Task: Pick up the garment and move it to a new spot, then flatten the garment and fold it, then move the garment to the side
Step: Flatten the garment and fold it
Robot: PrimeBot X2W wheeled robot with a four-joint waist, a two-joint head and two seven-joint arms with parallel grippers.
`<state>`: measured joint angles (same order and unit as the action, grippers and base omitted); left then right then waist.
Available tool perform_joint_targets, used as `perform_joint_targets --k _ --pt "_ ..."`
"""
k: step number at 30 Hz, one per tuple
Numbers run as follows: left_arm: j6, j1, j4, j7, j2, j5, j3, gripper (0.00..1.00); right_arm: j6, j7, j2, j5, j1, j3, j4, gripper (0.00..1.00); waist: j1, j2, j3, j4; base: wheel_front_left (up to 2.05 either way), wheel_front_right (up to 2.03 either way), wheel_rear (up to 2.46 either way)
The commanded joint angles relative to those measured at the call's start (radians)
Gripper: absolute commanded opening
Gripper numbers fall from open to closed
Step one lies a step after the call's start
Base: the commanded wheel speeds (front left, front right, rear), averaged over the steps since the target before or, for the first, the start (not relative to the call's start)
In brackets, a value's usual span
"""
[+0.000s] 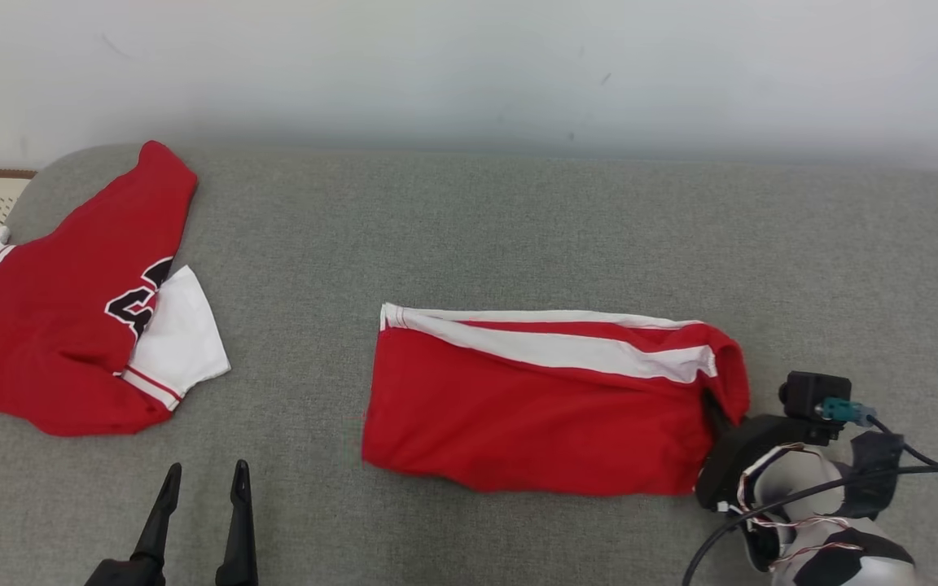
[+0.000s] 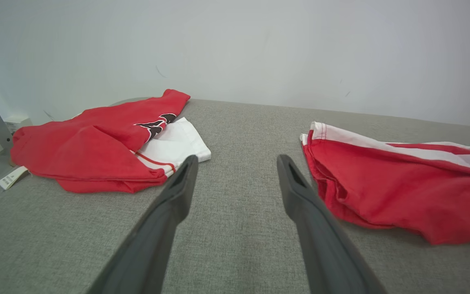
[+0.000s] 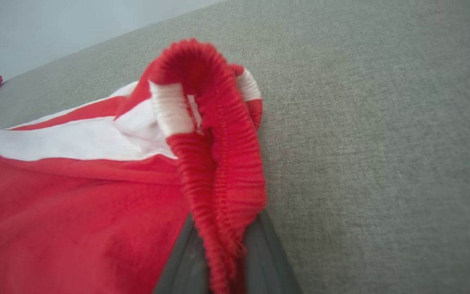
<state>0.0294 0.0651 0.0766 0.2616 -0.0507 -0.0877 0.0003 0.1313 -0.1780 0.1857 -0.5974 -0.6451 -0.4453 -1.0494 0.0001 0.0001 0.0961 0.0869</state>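
A: Where does the garment lie?

B: The red shorts (image 1: 542, 407) lie on the grey surface (image 1: 518, 228), with the long axis from left to right and the waistband (image 3: 218, 163) at the right end.

A: And the grippers?

B: The right gripper (image 3: 222, 253) is closed on that waistband, with the fabric pinched between its fingers. The left gripper (image 1: 205, 468) is wide open and holds nothing, well apart from the hem end. I think the right arm must lead.

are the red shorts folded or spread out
Folded: the red shorts lie doubled into one compact rectangle, with the white side stripe on top.
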Motion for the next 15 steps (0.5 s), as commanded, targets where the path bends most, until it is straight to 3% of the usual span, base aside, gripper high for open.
perform_joint_targets --k 1,9,15 --pt "0.006 -0.003 0.002 0.004 0.000 -0.011 0.004 1.00 -0.001 -0.011 0.026 -0.013 0.000 -0.004 0.000 0.00 -0.0001 -0.0001 -0.005 -0.006 0.00 0.00 0.00" --pt "0.012 -0.023 -0.001 0.004 0.000 -0.024 0.000 1.00 -0.001 -0.029 0.145 -0.072 0.000 -0.021 -0.003 0.00 -0.0001 -0.0001 -0.021 -0.039 0.00 0.00 0.00" --pt "0.016 -0.027 -0.001 0.004 0.000 -0.024 -0.005 1.00 -0.001 -0.026 0.185 -0.119 0.009 -0.041 0.050 0.00 -0.0001 -0.0001 -0.034 -0.064 0.00 0.00 0.00"
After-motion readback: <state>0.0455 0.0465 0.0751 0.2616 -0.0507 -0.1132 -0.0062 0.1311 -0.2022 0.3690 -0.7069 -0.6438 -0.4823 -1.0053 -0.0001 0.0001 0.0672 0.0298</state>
